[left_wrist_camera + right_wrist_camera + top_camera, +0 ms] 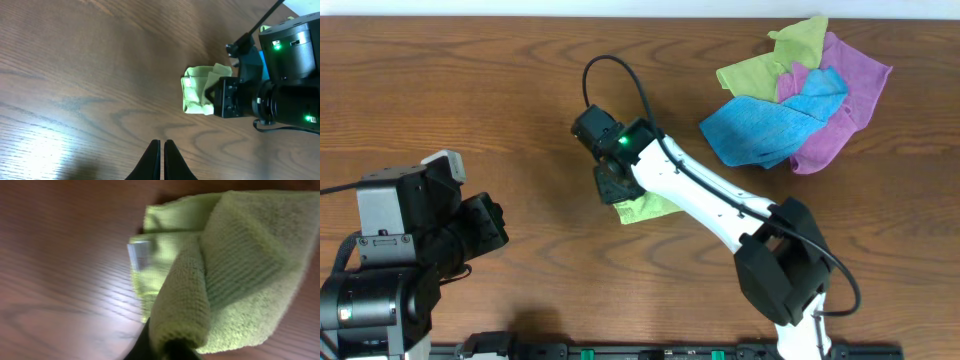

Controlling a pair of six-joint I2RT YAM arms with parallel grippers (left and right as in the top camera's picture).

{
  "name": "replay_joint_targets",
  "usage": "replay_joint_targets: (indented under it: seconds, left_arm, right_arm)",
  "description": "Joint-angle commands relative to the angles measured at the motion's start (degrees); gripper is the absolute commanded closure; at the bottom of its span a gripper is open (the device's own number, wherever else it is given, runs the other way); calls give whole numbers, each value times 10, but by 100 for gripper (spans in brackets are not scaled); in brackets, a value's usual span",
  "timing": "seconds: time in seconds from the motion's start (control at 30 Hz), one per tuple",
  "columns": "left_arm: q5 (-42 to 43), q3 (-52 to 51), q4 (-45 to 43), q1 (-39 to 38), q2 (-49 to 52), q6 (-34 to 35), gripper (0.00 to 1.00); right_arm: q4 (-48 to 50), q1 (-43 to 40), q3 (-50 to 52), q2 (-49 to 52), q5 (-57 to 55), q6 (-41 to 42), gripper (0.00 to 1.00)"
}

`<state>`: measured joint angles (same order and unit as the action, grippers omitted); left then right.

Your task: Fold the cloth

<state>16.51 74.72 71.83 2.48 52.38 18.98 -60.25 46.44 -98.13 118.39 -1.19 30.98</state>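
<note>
Wood-grain table (470, 90) fills the overhead view, dark brown, with both arms on it. The right arm (710, 195), white with black joints, reaches from the near right edge on a slant to the middle of the table, a black cable looping above its wrist. The left arm (400, 250), grey and black, sits at the near left corner, well apart from everything else.

At the far right corner lies a loose pile of three cloths: a purple cloth (850, 100) underneath and to the right, a blue cloth (765, 125) spread over its left side, and a duller yellow-green cloth (770, 65) at the far edge of the heap.

The cloth (645, 208), bright lime green, lies near the table's middle, well apart from the pile, gathered into a small layered bundle and mostly hidden from above by the right arm's wrist. The left wrist view shows it (200, 90) as a compact, crumpled packet touching the front of the right gripper (217, 97).

From the right wrist camera, a thick rolled fold of the cloth (240, 255) runs down to the right gripper (165, 347); whether its jaws pinch the fold or stand loose around it cannot be told.

The left gripper (162, 155) hovers over bare wood, its two black fingers pressed together and empty.

A small white tag (139, 255) shows on the cloth's left edge.
</note>
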Motion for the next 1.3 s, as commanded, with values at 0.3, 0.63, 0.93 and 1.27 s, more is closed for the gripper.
replay_joint_targets:
  seconds: [0.3, 0.63, 0.93, 1.27]
  left_arm:
    - [-23, -49, -29, 2, 5, -4, 74]
    - [224, -336, -292, 1, 102, 51, 23]
    - [315, -409, -547, -57, 268, 144, 14]
    - [304, -409, -726, -138, 397, 281, 9]
  right_arm:
    - [-62, -58, -91, -23, 42, -9, 99]
    - [-118, -174, -35, -36, -18, -26, 99]
    - [15, -228, 115, -36, 47, -34, 98]
    - [92, -232, 151, -20, 56, -34, 98]
